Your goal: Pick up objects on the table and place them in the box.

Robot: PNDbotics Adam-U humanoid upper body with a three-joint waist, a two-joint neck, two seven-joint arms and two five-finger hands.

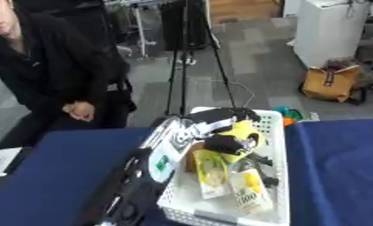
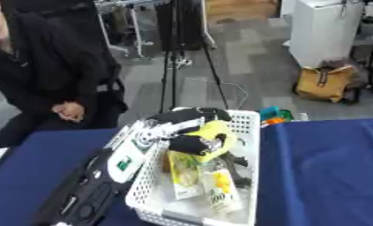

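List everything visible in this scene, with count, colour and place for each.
white plastic lattice basket: one, white, between the two blue surfaces.
blue cloth-covered table: blue, on both sides of the basket.
yellow soft object: one, yellow, over the basket, at the left hand's open fingers.
clear flat packets with yellow contents: at least two, inside the basket.
black tripod: one, black, on the floor beyond the table.
tan bag: one, tan, on the floor at far right.
white cabinet: one, white, far right.
left hand: one, black, over the basket, open at the yellow object.
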